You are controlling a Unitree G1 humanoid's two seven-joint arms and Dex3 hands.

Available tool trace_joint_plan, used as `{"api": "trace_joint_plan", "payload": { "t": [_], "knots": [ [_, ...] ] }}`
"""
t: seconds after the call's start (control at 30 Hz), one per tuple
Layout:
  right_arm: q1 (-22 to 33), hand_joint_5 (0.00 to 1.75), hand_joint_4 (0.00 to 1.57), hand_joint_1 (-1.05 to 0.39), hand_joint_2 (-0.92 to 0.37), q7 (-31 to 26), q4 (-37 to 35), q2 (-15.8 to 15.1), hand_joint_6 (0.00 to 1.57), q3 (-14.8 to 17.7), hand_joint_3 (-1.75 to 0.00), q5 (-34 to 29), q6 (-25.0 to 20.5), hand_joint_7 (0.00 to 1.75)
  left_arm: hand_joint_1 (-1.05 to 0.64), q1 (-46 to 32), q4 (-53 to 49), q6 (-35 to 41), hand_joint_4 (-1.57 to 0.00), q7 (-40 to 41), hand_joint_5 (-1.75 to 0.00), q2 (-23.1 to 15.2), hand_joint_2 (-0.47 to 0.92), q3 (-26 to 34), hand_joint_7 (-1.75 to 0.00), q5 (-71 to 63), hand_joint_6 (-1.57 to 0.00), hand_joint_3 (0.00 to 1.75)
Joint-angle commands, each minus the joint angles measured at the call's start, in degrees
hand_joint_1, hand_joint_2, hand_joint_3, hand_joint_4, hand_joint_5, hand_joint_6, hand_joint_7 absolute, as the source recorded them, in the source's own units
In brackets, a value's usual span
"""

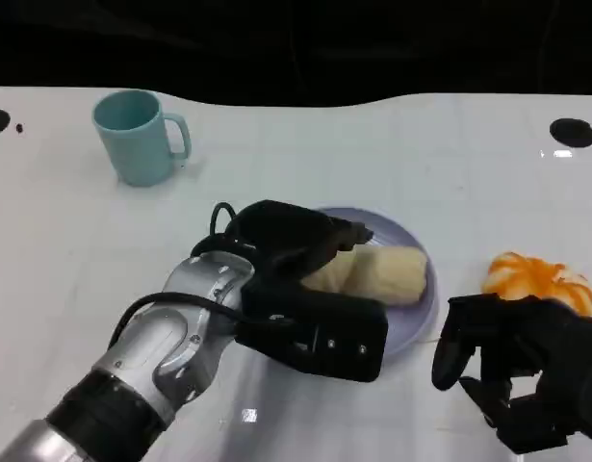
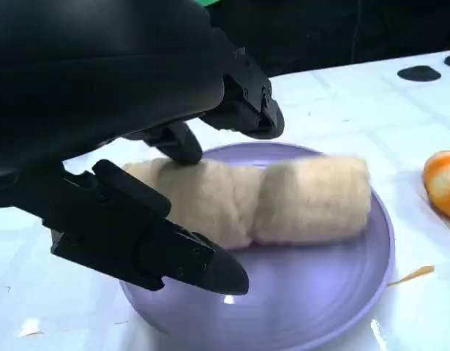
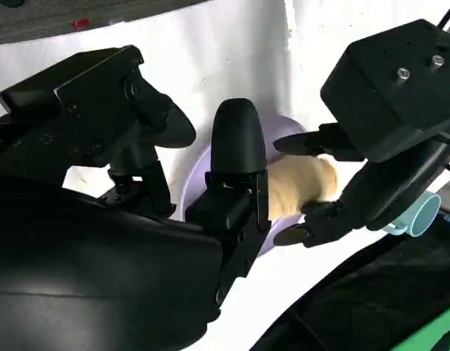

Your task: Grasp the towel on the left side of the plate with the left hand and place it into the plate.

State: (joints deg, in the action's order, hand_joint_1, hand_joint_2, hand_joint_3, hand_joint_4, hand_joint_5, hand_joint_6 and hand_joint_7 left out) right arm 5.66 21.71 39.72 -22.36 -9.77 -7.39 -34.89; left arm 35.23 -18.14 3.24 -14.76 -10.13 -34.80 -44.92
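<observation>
A rolled cream towel [image 1: 387, 272] [image 2: 305, 197] [image 3: 301, 186] lies across the purple plate [image 1: 425, 310] [image 2: 320, 292] [image 3: 194, 174]. My left hand [image 1: 296, 241] [image 2: 137, 88] [image 3: 385, 80] hovers over the towel's left end, its fingers [image 2: 243, 117] spread on either side of the roll. One finger touches the top of the towel, while the thumb [image 2: 173, 256] stays apart in front of it. My right hand [image 1: 527, 375] [image 3: 100, 146] sits at the near right of the table, right of the plate, fingers apart and holding nothing.
A teal mug [image 1: 137, 135] [image 3: 418, 212] stands at the far left of the white table. An orange peeled fruit [image 1: 536, 279] [image 2: 444, 183] lies just right of the plate, beyond my right hand. Black round marks [image 1: 572, 132] dot the table's far edge.
</observation>
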Motion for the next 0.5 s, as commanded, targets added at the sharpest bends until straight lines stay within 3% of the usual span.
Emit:
{"api": "trace_joint_plan", "payload": {
  "t": [0.03, 0.27, 0.5],
  "knots": [
    [0.38, 1.75, 0.75, 0.00, -0.54, 0.21, 0.32, -0.61, 0.70, 0.80, -1.11, 0.59, 0.59, 1.46, -0.62, -0.96, 2.04, 0.65, -0.29, -1.49, -0.32, -1.22, 0.92, 0.48, 0.00, -0.05, -0.31, 0.06],
    [0.80, 1.75, 0.75, 0.01, -0.54, 0.13, 0.29, -0.68, 0.70, 1.03, -1.11, 0.79, 0.94, 1.46, -0.55, -3.68, 8.03, 1.80, -0.37, -3.21, -0.36, -2.67, 0.92, 3.53, -0.05, 2.41, -0.43, 0.12],
    [0.61, 1.75, 0.75, 0.02, -0.55, -0.14, -0.29, -0.26, 0.70, 1.14, -1.11, 1.22, 1.25, 1.47, -0.44, -8.59, 18.47, 3.21, -0.54, -10.30, -0.48, -5.05, 0.92, 12.13, -0.09, 14.89, -0.57, 0.23]
  ]
}}
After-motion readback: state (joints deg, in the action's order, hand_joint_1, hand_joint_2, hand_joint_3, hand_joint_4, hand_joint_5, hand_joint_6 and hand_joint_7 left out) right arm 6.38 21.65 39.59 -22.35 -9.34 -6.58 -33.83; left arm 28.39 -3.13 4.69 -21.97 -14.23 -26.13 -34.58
